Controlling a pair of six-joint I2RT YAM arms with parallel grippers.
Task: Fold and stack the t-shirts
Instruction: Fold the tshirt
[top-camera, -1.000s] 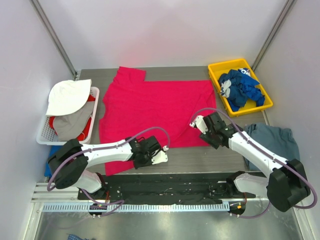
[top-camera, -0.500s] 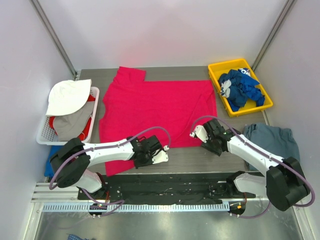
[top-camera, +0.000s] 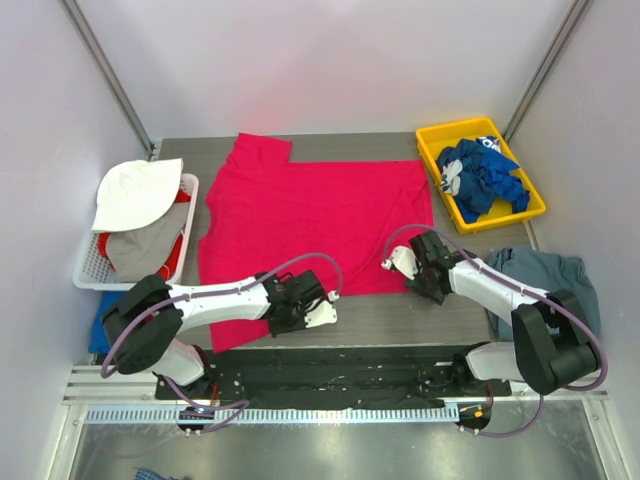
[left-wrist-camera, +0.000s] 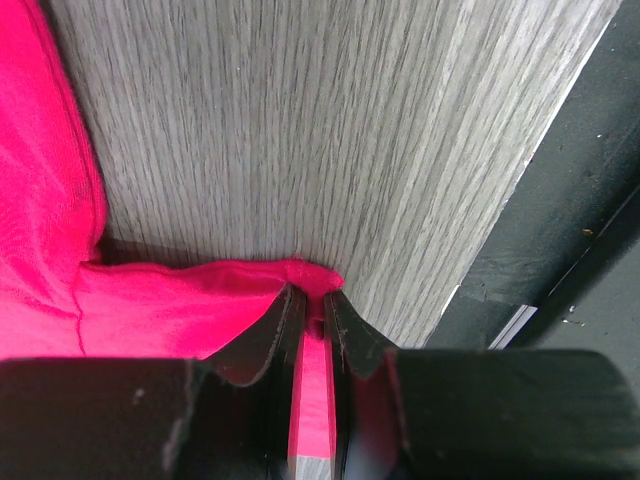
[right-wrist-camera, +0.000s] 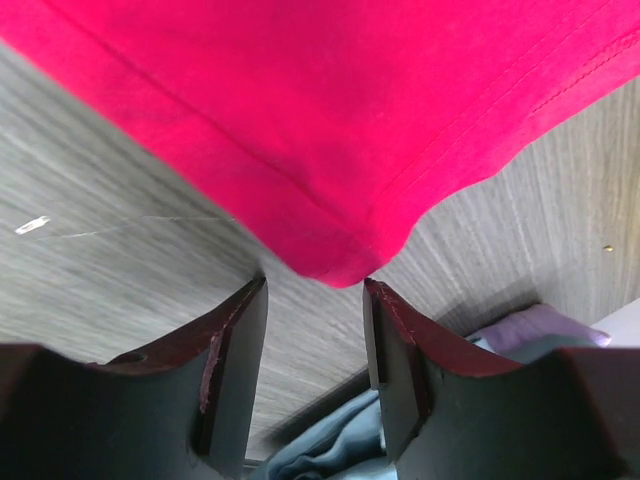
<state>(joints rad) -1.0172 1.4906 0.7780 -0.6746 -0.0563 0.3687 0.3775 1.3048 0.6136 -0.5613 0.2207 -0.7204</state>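
Pink-red t-shirt lies spread flat over the middle of the grey wood-grain surface, its hem toward the right edge. The left arm stretches low along the near edge, and the left tool is pinched together on the edge of the near sleeve. The right arm is bent low, reaching in from the right edge. The right tool has its fingers apart, with the shirt's near right corner at the mouth of the gap, unclamped. A grey-blue t-shirt lies crumpled by the right edge.
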